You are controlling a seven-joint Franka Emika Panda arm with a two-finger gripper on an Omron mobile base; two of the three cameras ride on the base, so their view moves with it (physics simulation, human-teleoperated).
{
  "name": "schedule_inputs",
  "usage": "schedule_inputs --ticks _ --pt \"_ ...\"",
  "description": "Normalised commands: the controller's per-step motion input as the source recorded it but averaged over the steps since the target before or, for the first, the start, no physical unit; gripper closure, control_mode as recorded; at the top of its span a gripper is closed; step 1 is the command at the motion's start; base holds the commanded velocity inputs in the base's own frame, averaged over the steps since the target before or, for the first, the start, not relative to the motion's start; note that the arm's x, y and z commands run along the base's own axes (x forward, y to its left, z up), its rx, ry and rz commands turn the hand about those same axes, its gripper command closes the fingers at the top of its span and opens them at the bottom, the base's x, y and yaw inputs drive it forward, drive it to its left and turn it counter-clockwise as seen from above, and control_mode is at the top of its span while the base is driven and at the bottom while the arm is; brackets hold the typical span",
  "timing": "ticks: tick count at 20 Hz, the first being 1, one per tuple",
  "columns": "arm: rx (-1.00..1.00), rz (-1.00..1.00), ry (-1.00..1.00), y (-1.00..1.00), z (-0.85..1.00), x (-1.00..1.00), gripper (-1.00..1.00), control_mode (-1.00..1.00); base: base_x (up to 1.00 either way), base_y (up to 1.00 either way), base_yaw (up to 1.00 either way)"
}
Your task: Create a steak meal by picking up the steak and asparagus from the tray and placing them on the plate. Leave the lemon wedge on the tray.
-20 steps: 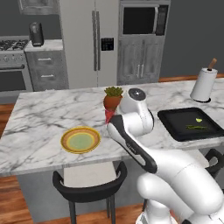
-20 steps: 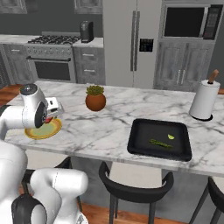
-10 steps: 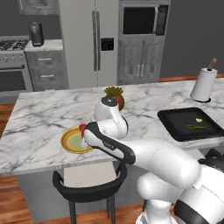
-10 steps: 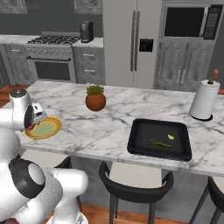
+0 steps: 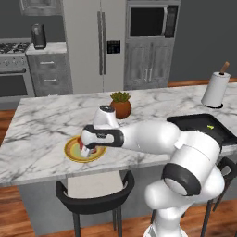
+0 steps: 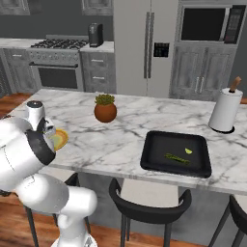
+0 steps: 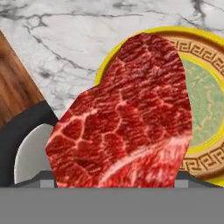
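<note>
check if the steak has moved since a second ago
Yes. The steak, held in the gripper, has travelled left from beside the potted plant and now hangs over the plate.

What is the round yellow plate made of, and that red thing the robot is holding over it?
The plate looks like glazed ceramic: a smooth, shiny yellow rim with a printed brown pattern ring and a pale green centre. It could also be painted plastic; the look leaves that open. The steak looks like raw meat: deep red, with thin white streaks of fat running through it and a slightly wet sheen.
</note>
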Motion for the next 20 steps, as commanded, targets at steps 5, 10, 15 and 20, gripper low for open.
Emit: schedule_inputs --ticks 5,10,15,20 --pt "0.0 0.02 0.11 0.35 -0.32 0.52 1.0 -1.0 0.0 0.0 0.0" --pt "0.0 0.01 0.09 0.21 -0.42 0.47 1.0 -1.0 0.0 0.0 0.0" --pt "0.0 0.02 0.06 0.16 -0.39 0.43 1.0 -1.0 0.0 0.0 0.0" --pt "-0.02 0.03 0.01 0.16 -0.17 0.16 -1.0 -1.0 0.0 0.0 0.0"
